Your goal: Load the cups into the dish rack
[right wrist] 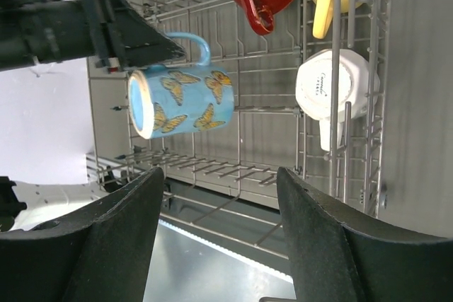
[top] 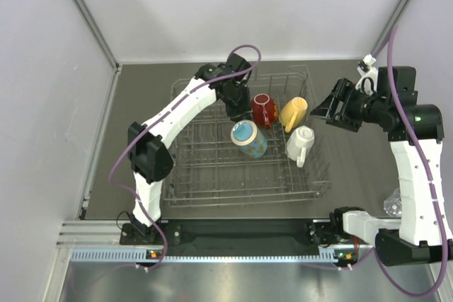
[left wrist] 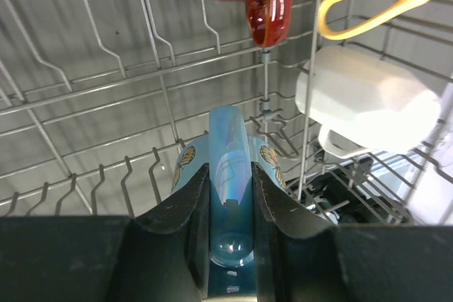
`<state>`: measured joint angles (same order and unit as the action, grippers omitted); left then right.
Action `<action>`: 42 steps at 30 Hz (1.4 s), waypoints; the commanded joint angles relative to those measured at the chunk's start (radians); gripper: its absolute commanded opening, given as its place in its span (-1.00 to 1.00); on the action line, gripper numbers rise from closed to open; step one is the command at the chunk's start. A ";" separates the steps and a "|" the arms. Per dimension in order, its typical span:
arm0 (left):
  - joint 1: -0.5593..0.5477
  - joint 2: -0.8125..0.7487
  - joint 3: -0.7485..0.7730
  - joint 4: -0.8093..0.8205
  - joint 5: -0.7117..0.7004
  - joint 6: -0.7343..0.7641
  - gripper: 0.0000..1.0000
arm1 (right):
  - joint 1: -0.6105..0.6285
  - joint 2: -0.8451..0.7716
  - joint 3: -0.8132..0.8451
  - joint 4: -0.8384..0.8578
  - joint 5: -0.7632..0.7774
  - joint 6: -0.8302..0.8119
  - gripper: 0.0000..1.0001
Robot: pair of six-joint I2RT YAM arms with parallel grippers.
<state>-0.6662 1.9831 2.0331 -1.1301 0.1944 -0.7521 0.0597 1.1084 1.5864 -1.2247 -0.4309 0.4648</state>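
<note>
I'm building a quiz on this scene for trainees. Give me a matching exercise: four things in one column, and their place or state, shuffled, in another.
Column one
1. blue mug
2. red cup
3. white mug
4. right tool

Column two
A. open, holding nothing
B. in the dish rack, just left of the yellow mug
C. gripped by its handle in the left tool
D. in the dish rack, nearer the arm bases than the yellow mug

Pairs: 1-C, 2-B, 3-D, 4-A
</note>
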 commanded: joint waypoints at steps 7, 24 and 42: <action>-0.026 0.039 0.035 0.004 0.046 -0.024 -1.00 | -0.023 0.007 0.035 -0.021 0.012 -0.046 0.31; -0.026 0.111 -0.028 0.043 0.046 -0.018 -0.81 | -0.026 0.008 0.055 -0.045 0.024 -0.074 0.31; -0.024 0.010 -0.053 0.079 0.022 -0.032 0.21 | -0.026 0.007 0.043 -0.042 0.017 -0.072 0.31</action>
<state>-0.6891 2.0979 1.9682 -1.0729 0.2325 -0.7761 0.0471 1.1213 1.6043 -1.2659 -0.4137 0.4026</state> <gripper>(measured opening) 0.599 0.655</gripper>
